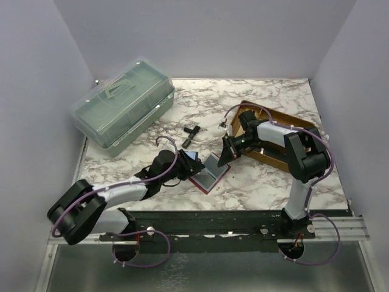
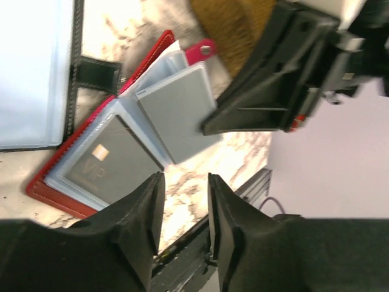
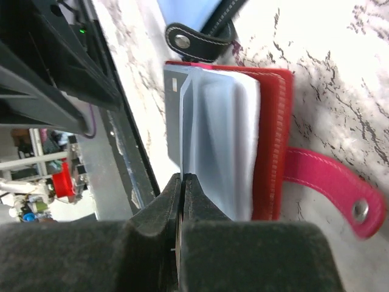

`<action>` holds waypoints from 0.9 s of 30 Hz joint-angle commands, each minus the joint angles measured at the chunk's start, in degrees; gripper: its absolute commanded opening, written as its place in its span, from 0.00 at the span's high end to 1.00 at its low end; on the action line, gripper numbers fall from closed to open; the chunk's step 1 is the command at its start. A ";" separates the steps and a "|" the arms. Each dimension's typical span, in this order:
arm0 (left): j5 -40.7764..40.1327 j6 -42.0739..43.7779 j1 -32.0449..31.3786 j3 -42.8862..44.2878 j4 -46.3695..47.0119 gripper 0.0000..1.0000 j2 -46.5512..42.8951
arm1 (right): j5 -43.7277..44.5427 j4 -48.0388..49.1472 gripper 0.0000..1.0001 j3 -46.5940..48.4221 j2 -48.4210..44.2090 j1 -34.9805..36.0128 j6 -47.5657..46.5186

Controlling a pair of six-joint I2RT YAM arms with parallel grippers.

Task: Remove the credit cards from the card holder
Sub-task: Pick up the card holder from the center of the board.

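The red card holder lies open on the marble table, its clear sleeves fanned up. A grey credit card sticks out of one sleeve, and another dark card marked VIP sits in the bottom sleeve. My right gripper is shut on the grey card's edge, and its black tip meets that card from the right. My left gripper hovers open beside the holder's near-left side, with nothing between its fingers.
A second holder with a black cover, light blue sleeve and black snap strap lies next to the red one. A translucent green box stands back left, a brown tray at right, and a small black object mid-table.
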 commanded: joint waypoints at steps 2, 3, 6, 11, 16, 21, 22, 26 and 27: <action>-5.66 -3.47 0.97 -5.26 0.19 0.53 -14.15 | -15.69 3.48 1.00 -1.99 -3.74 -2.73 -0.07; -7.03 -3.77 1.04 -5.84 0.19 0.52 -16.16 | -17.92 4.18 1.00 -2.51 -4.05 -2.74 0.34; -7.53 -4.19 1.21 -6.63 0.19 0.51 -20.31 | -21.91 4.47 1.00 -2.70 -4.06 -2.75 -0.15; -6.47 -4.86 1.22 -5.55 0.23 0.51 -21.12 | -23.28 2.11 1.00 -1.30 -3.86 -2.74 -2.63; -4.88 -6.50 1.13 -3.06 0.35 0.50 -16.18 | -16.96 1.61 1.00 -1.27 -5.07 -2.74 -3.75; -3.82 -7.55 1.07 0.64 1.07 0.50 -6.69 | -6.22 2.97 1.00 -2.93 -5.69 -2.72 -3.13; -3.67 -7.73 0.97 1.48 1.59 0.49 -4.33 | -5.15 2.92 1.00 -3.22 -5.52 -2.72 -3.24; -2.54 -8.40 0.84 3.17 7.27 0.49 4.21 | -3.27 2.99 1.00 -3.27 -4.57 -2.21 -3.27; -2.06 -8.37 0.88 3.30 9.22 0.48 6.17 | -2.82 2.95 1.00 -3.11 -4.31 -1.90 -3.31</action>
